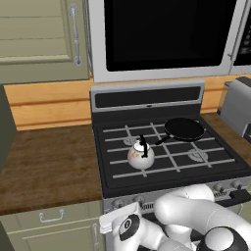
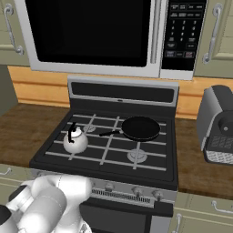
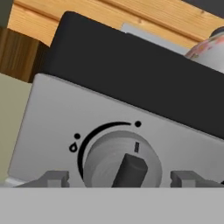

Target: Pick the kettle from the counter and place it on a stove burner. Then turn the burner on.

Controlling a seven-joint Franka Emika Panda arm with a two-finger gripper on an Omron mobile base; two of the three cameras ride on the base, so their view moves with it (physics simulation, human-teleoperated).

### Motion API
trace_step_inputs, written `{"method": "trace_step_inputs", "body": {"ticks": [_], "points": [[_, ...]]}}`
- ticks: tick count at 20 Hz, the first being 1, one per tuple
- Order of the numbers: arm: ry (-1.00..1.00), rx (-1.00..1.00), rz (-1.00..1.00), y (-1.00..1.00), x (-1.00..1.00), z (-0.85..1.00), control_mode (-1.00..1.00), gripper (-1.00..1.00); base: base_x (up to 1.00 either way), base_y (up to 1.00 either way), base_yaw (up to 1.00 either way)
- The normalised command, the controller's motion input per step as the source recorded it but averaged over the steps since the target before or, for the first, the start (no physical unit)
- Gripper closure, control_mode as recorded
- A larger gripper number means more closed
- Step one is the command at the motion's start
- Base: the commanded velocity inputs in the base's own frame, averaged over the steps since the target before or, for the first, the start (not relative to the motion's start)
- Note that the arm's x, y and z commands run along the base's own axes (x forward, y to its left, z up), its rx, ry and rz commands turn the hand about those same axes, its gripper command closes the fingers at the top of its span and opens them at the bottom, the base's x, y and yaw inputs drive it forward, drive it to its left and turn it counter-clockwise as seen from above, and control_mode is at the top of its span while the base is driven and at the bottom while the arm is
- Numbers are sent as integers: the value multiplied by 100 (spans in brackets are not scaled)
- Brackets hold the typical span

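One kettle (image 1: 140, 156) upright on near-left stove burner (image 1: 132, 141) area of black cooktop, resting on grey grate bars, black handle up. Frying pan (image 1: 184, 129) on far-right burner, handle pointing left toward kettle, not touching it. Counter (image 1: 46, 164) lies left of stove, coffee machine (image 2: 218, 124) on counter at right. Gripper (image 3: 118, 178) low at stove front panel, fingers (image 3: 54, 178) spread wide either side of grey control knob (image 3: 122, 161), not pinching it. Kettle edge visible above panel in hand view.
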Motion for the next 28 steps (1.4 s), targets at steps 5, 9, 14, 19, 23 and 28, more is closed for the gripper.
{"method": "trace_step_inputs", "body": {"ticks": [5, 9, 14, 19, 23, 28], "points": [[0, 1, 2, 0, 0, -16, -100, -100, 0, 0, 0], [0, 0, 0, 0, 0, 0, -100, -100, 0, 0, 0], [0, 0, 0, 0, 4, 3, -100, -100, 0, 0, 0], [-10, 0, 0, 0, -1, 24, -100, -100, 0, 0, 0], [-3, 0, 0, 0, 0, 18, -100, -100, 0, 0, 0], [-5, 0, 0, 0, -1, 28, -100, -100, 0, 0, 0]]}}
